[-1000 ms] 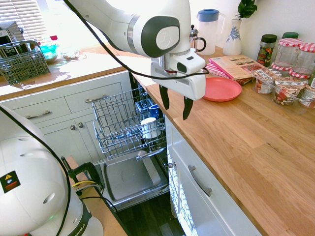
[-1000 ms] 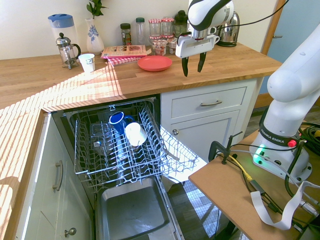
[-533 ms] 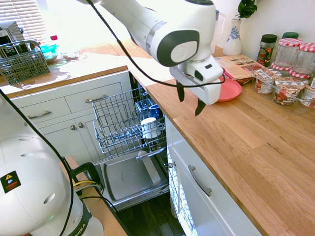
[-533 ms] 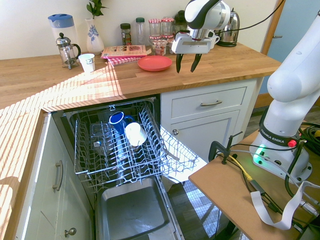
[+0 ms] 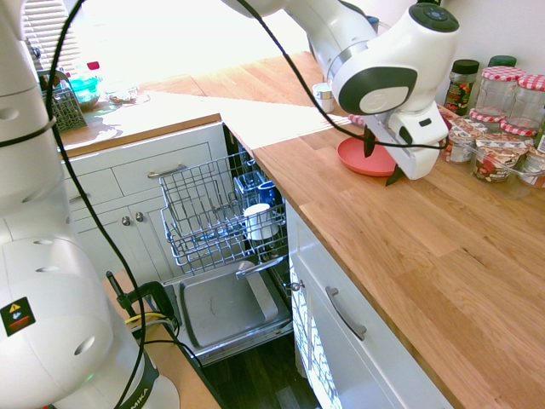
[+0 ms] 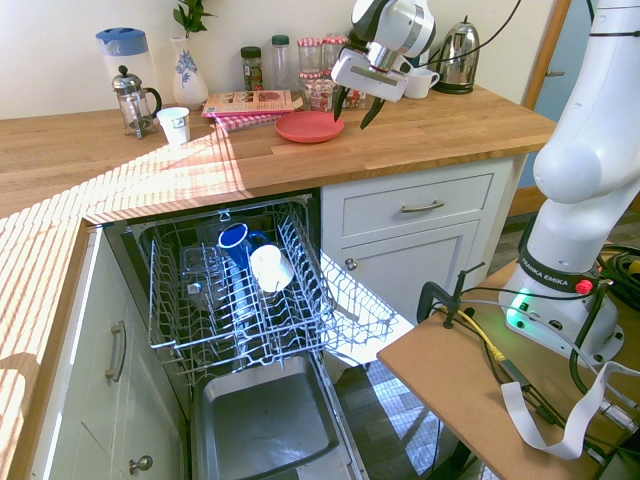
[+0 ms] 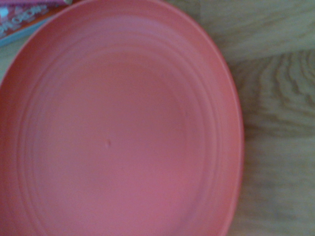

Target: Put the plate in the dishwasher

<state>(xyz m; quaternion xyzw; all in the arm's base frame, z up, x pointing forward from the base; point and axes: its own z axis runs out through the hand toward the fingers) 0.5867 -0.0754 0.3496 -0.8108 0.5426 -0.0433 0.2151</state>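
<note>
white arm stretched out, gripper tilted steeply downward, its two dark fingers spread wide

1. Coral-pink plate, plain, with faint rings visible in the wrist view.
2. Warm brown wooden worktop with darker grain.
3. Grey wire rack in the dishwasher, lower centre.
4. Blue mug and white cup in the rack.
5. White vase with blue flowers, upper left.
6. Red-and-white checked lids on jars, upper right.
7. White cupboards.
</note>
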